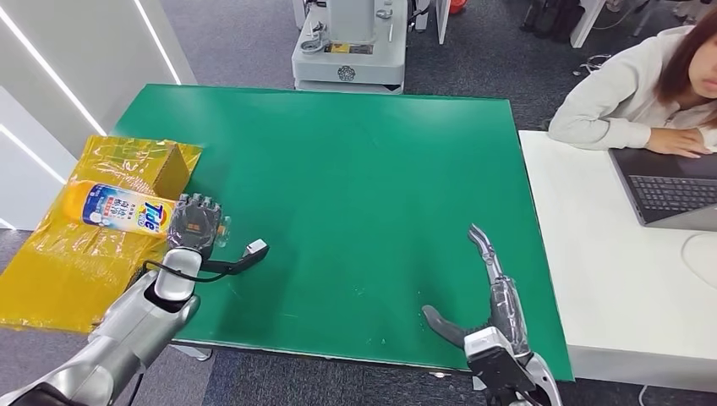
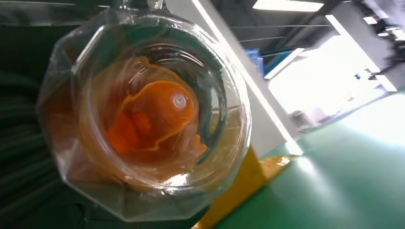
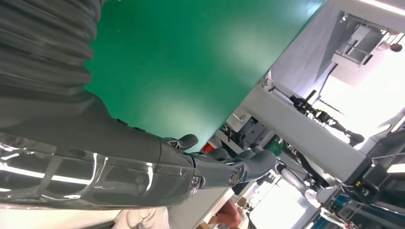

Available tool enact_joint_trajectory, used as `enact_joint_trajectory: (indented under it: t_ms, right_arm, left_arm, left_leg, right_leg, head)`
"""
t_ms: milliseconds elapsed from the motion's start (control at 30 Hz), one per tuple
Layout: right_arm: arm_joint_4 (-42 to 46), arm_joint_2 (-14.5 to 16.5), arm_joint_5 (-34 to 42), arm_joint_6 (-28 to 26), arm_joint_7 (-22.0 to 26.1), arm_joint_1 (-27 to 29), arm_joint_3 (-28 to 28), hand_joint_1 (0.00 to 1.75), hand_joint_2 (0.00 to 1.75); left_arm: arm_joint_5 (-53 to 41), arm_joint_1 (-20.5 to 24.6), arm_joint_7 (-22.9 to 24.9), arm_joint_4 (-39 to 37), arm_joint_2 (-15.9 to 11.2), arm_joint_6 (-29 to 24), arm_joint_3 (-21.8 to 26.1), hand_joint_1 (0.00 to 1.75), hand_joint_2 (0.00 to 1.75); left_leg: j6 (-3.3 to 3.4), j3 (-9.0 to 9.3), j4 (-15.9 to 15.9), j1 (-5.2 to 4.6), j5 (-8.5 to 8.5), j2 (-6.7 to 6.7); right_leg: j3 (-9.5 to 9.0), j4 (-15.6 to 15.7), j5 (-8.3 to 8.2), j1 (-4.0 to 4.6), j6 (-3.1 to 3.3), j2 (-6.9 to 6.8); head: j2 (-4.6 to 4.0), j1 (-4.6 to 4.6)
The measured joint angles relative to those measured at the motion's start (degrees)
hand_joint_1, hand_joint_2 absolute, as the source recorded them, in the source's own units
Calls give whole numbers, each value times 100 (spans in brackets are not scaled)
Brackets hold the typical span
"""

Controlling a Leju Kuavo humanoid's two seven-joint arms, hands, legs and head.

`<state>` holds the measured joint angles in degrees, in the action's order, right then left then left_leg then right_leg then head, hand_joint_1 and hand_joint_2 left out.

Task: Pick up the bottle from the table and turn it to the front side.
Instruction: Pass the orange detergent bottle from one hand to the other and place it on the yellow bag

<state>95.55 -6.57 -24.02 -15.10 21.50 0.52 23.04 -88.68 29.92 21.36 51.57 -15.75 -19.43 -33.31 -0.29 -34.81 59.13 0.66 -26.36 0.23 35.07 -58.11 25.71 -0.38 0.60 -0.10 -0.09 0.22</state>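
left hand (image 1: 196, 222) grips bottle (image 1: 118, 209) lifted sideways over yellow box (image 1: 93, 254), label up | right hand (image 1: 490, 317) spread, holding nothing | orange plastic, liquid inside; likely slick, moderately heavy; best gripped mid-body

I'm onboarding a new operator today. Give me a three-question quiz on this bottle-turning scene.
1. True or false: the left hand holds the bottle.
2. The right hand is: A) gripping the bottle, B) open above the green table, C) resting on the laptop.
3. Fill in: the bottle lies roughly level above a ______ box by the table's left edge.

Key: 1 true; 2 B; 3 yellow.
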Motion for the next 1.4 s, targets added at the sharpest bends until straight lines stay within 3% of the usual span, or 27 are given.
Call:
enact_joint_trajectory:
  t_ms: [100, 233, 367, 567, 833, 1067, 1167, 1267, 1400]
  right_arm:
    - [-19, 24, 0, 7, 9, -77, 5, 0, 175]
    - [-32, 43, 1, 11, 9, -127, 9, 0, 175]
    - [-36, 48, 1, 18, 9, -149, 9, 0, 175]
    - [-35, 48, 2, 44, -1, -228, 66, 0, 175]
    - [-125, 50, 160, 336, -210, -557, 164, 0, 175]
    - [-308, 97, 238, 467, -213, -773, 186, 0, 175]
    - [-337, 112, 214, 482, -215, -768, 187, 0, 175]
    - [-342, 123, 177, 498, -203, -709, 186, 0, 175]
    - [-380, 151, 172, 517, -131, -626, 188, 0, 175]
  left_arm:
    - [267, -83, -694, 10, 138, 92, 377, 175, 175]
    - [347, -123, -859, 10, 282, 139, 713, 168, 175]
    - [454, -128, -998, 9, 357, 204, 890, 3, 175]
    - [1156, -65, -1544, -155, 521, 589, 1097, 0, 175]
    - [1867, 247, -1547, -1055, 624, 581, 1591, 0, 175]
    - [2141, 298, -1767, -1360, 683, 592, 2004, 0, 175]
    - [2204, 214, -1902, -1349, 730, 245, 2090, 0, 175]
    - [2269, -11, -2134, -1213, 813, -440, 2136, 0, 175]
    - [2284, -609, -3052, -432, 1030, -1802, 2279, 0, 175]
  left_leg:
    - [0, -1, 0, 0, 0, -1]
    - [0, 0, 0, 0, 0, 2]
    - [0, 0, 0, 0, 0, -1]
    - [0, 0, 0, 0, 0, 1]
    - [-1, 16, -2, 0, 0, 1]
    - [-1, 43, -6, 1, 0, 3]
    - [-2, 49, -7, 1, 1, 2]
    - [-2, 47, -7, 1, 1, 1]
    - [-5, 41, -6, -1, -4, 2]
  right_leg:
    - [0, 0, 0, 0, 0, -1]
    - [0, 0, 0, 0, 0, 1]
    - [0, 0, 0, 0, 0, -1]
    - [1, 0, 0, 0, 0, 1]
    - [-16, -2, -1, 0, 1, 0]
    - [-39, -2, 0, -1, 2, 1]
    - [-43, -3, 2, -1, 4, 1]
    - [-42, -3, 3, -1, 6, 0]
    - [-37, 1, 7, -1, 3, 2]
  head:
    - [0, 1]
    - [0, 1]
    - [0, 0]
    - [0, 1]
    - [0, 0]
    - [0, 1]
    - [0, 1]
    - [0, 1]
    - [0, 1]
